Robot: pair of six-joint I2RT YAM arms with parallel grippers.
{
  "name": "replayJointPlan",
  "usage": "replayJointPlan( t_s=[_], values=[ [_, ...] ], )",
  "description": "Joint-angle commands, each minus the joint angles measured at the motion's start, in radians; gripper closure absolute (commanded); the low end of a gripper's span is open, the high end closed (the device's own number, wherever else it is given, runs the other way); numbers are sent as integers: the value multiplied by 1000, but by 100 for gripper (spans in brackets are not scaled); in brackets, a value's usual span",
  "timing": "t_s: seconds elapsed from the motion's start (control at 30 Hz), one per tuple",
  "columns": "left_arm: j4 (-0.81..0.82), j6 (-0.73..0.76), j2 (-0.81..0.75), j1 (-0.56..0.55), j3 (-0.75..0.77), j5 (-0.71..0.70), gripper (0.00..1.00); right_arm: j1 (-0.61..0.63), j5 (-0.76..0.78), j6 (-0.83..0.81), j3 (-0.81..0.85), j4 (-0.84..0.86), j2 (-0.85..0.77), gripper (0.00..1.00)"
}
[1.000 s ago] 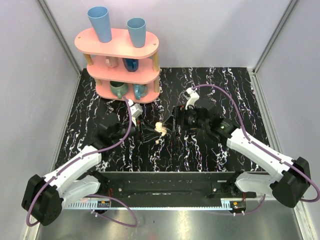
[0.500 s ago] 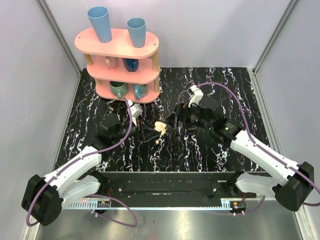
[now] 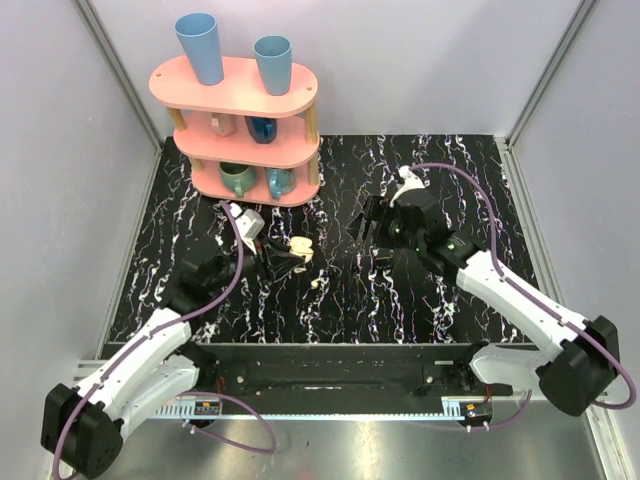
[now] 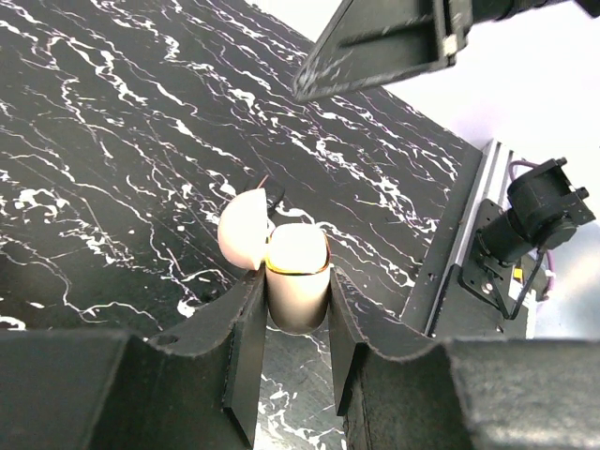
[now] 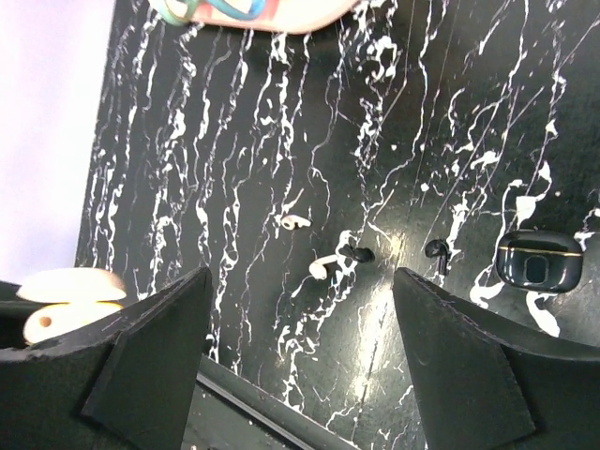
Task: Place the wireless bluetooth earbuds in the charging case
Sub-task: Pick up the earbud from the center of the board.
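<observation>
My left hand, clenched on the small cream-beige clamshell charging case with its lid open, has carried it toward ten o'clock. My right hand, released and empty, has drawn back toward two o'clock. Both tiny cream-white rounded earbuds lie loose on the black marbled counter, about five o'clock from the case, so neither is seated yet.

The counter is black with white marble veining. The charging case is cream-beige, and the left tool around it is black. One earbud is cream-white. A second case is glossy black. The far-left rack is pink, and the cups on it are blue, green and pink.
</observation>
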Motion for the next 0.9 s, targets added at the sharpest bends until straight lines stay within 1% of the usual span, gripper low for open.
replayJointPlan(
  t_s=[0.0,0.13,0.27,0.37,0.43,0.53,0.67,0.87],
  values=[
    [25,3,-64,15,-10,-48,100,-5,-53,28,24,7,80,16],
    [-22,19,-116,26,1,-84,100,-7,-125,15,39,55,151,18],
    [-19,-14,-173,26,-21,-111,100,-7,-177,-30,66,92,264,20],
    [-78,-31,-223,26,-15,-130,100,-5,-246,-67,82,138,335,26],
    [-94,-34,-257,26,-21,-174,100,-7,-298,-75,101,159,384,31],
    [-122,-34,-321,26,-28,-235,100,-4,-380,-72,122,179,451,33],
    [-149,-28,-332,26,-19,-263,100,5,-467,-52,107,248,513,32],
    [-129,-31,-312,26,-21,-239,100,56,-509,-141,148,207,597,34]
  ],
)
